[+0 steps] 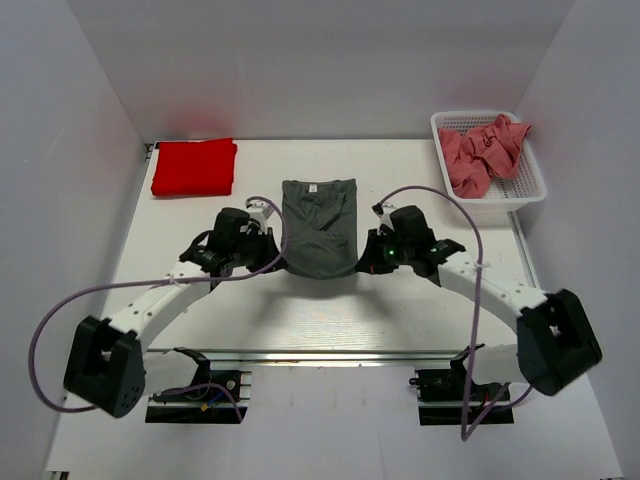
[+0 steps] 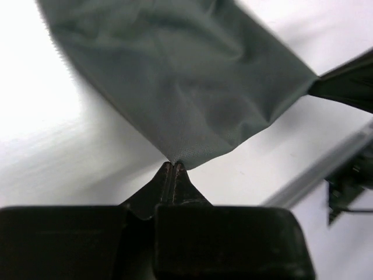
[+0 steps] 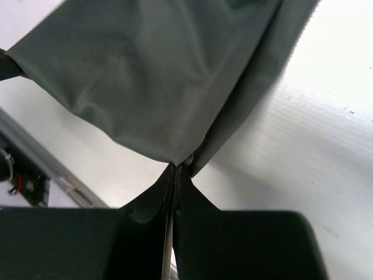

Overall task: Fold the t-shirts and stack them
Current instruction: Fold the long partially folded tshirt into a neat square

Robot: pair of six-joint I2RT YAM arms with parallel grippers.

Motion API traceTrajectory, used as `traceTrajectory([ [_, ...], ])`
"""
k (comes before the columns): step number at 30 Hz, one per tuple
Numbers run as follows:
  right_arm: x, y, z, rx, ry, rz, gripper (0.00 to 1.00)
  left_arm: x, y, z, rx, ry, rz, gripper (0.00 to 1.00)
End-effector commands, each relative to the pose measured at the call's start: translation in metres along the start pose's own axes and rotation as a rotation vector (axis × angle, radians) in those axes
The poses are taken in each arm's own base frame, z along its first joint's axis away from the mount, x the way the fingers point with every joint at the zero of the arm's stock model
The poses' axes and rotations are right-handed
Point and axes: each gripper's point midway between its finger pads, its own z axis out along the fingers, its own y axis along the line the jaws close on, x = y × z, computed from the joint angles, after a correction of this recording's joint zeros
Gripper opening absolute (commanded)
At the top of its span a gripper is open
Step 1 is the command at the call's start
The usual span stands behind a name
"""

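Dark grey t-shirt [image 1: 318, 225] lay mid-tabletop [image 1: 320, 312], one near hem corner clamped in the left pincer [image 2: 173, 168], the other in the right pincer [image 3: 176, 168]. A fold seemed begun; the next move likely called for carrying both corners evenly toward the collar.

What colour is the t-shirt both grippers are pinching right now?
Dark grey t-shirt, plain; clearest in the top external view.

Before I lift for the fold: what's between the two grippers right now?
The grey shirt: its near edge spans from the left gripper to the right gripper, each pinching a corner. The top view shows it.
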Motion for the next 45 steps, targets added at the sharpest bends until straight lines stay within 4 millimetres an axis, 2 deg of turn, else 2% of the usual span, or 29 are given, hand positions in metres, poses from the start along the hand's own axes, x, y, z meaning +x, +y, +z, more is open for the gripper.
traceTrajectory([
  [1,0.017,0.010,-0.030,-0.017,0.038,-0.068,0.00,0.020,-0.021,-0.028,0.083,0.040,-0.016,0.00],
  [3,0.017,0.019,-0.045,-0.038,0.038,-0.087,0.00,0.021,-0.029,-0.039,0.114,0.034,-0.019,0.00],
  [4,0.012,0.024,-0.051,-0.052,0.016,-0.100,0.00,0.010,-0.039,-0.051,0.140,-0.003,-0.010,0.00],
  [5,0.012,0.027,-0.055,-0.058,0.012,-0.104,0.00,0.014,-0.041,-0.055,0.147,0.007,-0.013,0.00],
  [6,0.007,0.031,-0.060,-0.070,-0.011,-0.115,0.00,0.009,-0.045,-0.060,0.154,-0.009,-0.006,0.00],
  [10,-0.010,0.035,-0.066,-0.057,-0.076,-0.119,0.00,-0.007,-0.049,-0.071,0.137,-0.058,-0.002,0.00],
  [12,-0.024,0.036,-0.067,-0.044,-0.118,-0.121,0.00,-0.025,-0.052,-0.075,0.126,-0.118,0.015,0.00],
  [14,-0.044,0.035,-0.066,-0.005,-0.167,-0.114,0.00,-0.033,-0.046,-0.070,0.087,-0.133,0.000,0.00],
  [19,-0.094,0.021,-0.068,0.139,-0.302,-0.066,0.00,-0.073,-0.032,-0.068,-0.036,-0.239,-0.049,0.00],
  [21,-0.106,0.014,-0.063,0.173,-0.333,-0.041,0.00,-0.091,-0.023,-0.069,-0.092,-0.294,-0.068,0.00],
  [22,-0.118,0.014,-0.066,0.192,-0.364,-0.043,0.00,-0.095,-0.018,-0.063,-0.117,-0.292,-0.086,0.00],
  [24,-0.123,0.006,-0.057,0.224,-0.356,-0.035,0.00,-0.107,-0.011,-0.064,-0.180,-0.306,-0.095,0.00],
  [25,-0.136,0.007,-0.060,0.230,-0.381,-0.036,0.00,-0.108,-0.005,-0.056,-0.209,-0.287,-0.102,0.00],
  [26,-0.142,0.005,-0.057,0.238,-0.379,-0.037,0.00,-0.117,-0.003,-0.056,-0.229,-0.307,-0.103,0.00],
  [27,-0.143,0.000,-0.050,0.251,-0.360,-0.033,0.00,-0.119,-0.001,-0.052,-0.242,-0.301,-0.105,0.00],
  [28,-0.151,0.005,-0.054,0.247,-0.370,-0.039,0.00,-0.119,0.000,-0.048,-0.246,-0.293,-0.107,0.00],
  [33,-0.162,-0.015,-0.028,0.276,-0.321,-0.015,0.00,-0.132,0.013,-0.026,-0.303,-0.286,-0.125,0.00],
  [34,-0.165,-0.019,-0.028,0.281,-0.321,-0.009,0.00,-0.135,0.020,-0.024,-0.323,-0.293,-0.132,0.00],
  [37,-0.171,-0.025,-0.018,0.280,-0.304,0.001,0.00,-0.152,0.021,-0.024,-0.351,-0.322,-0.133,0.00],
  [40,-0.180,-0.033,-0.010,0.276,-0.298,0.008,0.00,-0.151,0.031,-0.014,-0.394,-0.302,-0.137,0.00],
  [43,-0.187,-0.041,-0.001,0.282,-0.288,0.004,0.00,-0.159,0.037,-0.006,-0.412,-0.308,-0.144,0.00],
  [45,-0.193,-0.037,0.004,0.236,-0.276,0.003,0.00,-0.161,0.045,-0.002,-0.434,-0.303,-0.153,0.00],
])
